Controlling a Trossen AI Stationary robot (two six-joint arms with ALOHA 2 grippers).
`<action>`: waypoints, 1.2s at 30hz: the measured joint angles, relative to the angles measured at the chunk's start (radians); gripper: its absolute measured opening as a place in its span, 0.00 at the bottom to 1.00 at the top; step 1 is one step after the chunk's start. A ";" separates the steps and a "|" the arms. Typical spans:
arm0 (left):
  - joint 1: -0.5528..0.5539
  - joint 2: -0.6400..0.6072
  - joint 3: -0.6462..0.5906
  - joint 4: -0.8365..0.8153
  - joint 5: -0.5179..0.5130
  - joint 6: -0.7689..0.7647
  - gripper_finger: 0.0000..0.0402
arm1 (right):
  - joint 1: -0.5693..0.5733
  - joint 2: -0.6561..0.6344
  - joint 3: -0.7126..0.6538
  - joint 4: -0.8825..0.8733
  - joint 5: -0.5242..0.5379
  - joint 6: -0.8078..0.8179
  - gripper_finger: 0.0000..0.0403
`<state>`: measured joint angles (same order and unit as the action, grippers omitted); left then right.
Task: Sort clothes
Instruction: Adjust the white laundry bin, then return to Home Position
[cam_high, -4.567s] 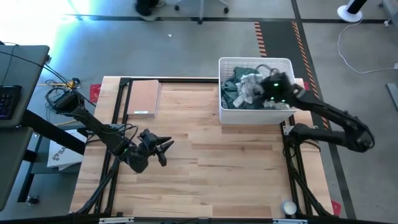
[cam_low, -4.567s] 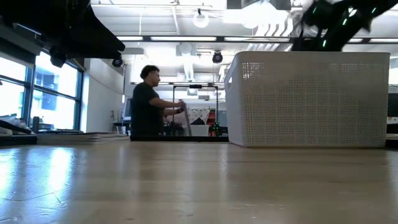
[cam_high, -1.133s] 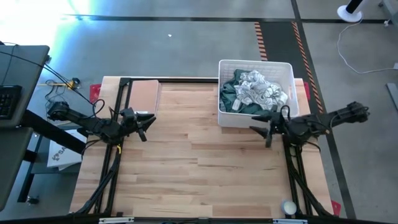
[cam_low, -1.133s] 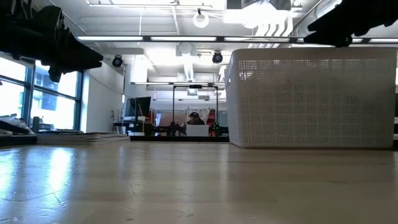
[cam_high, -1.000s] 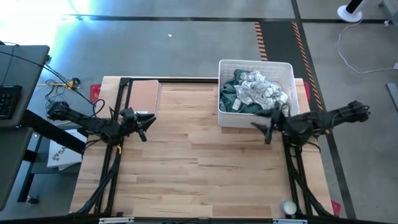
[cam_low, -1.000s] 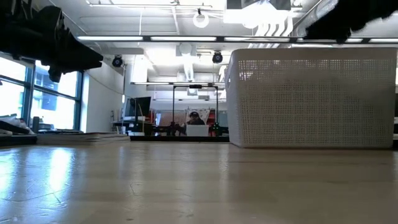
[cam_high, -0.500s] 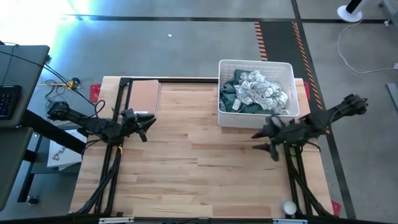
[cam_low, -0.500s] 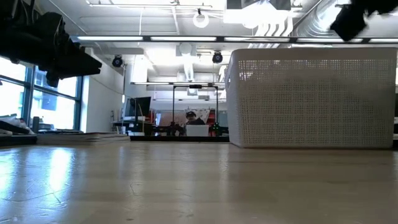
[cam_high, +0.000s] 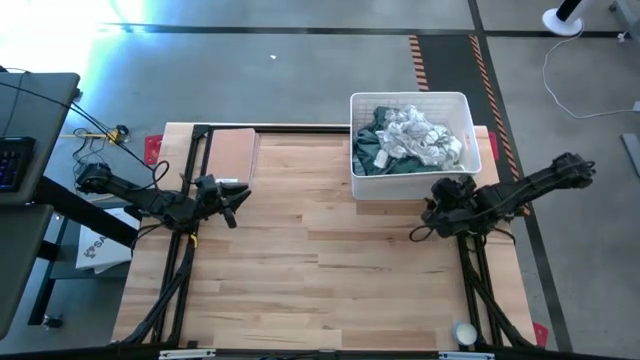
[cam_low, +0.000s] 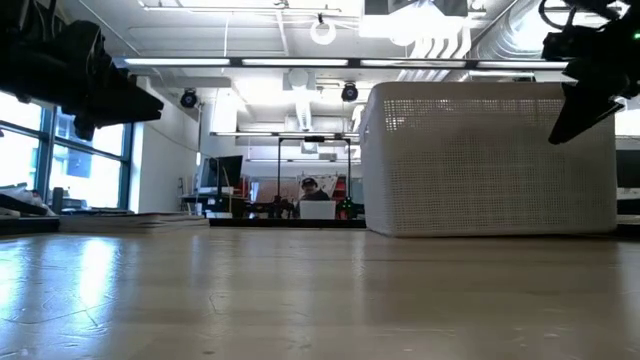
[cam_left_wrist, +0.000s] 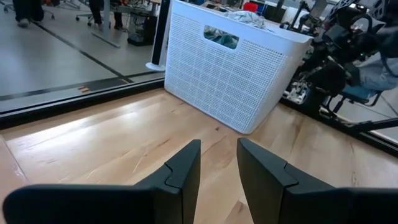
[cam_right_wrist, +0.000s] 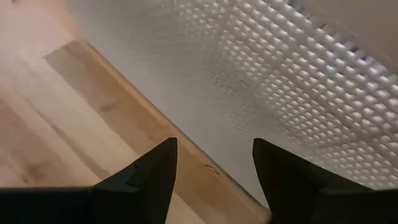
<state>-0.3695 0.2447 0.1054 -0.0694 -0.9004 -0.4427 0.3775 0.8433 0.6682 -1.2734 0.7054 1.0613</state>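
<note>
Your right gripper (cam_high: 430, 222) hangs by the basket (cam_high: 412, 187), fingers apart and empty. The clothes (cam_high: 410, 139) are all piled inside. If you swing low, you could bump the basket and push it. Your left gripper (cam_high: 233, 203) waits far off, fingers slightly apart.

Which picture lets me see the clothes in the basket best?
The high view: it looks straight down into the white basket, showing the clothes, dark green and white-patterned. The left wrist view shows only scraps through the handle hole and over the rim. The low and right wrist views show just the basket's wall.
</note>
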 joint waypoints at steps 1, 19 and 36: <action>0.000 0.000 0.000 -0.003 0.000 0.000 0.25 | -0.006 0.000 0.000 -0.006 0.005 0.011 0.52; 0.000 0.000 0.000 -0.016 0.002 -0.002 0.25 | 0.285 -0.059 0.002 0.531 0.181 -0.420 0.52; 0.000 0.001 0.000 -0.017 0.004 -0.002 0.25 | 0.299 -0.553 -0.111 0.714 0.104 -0.653 0.35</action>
<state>-0.3695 0.2459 0.1054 -0.0860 -0.8960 -0.4442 0.6769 0.2903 0.5576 -0.5591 0.8093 0.4083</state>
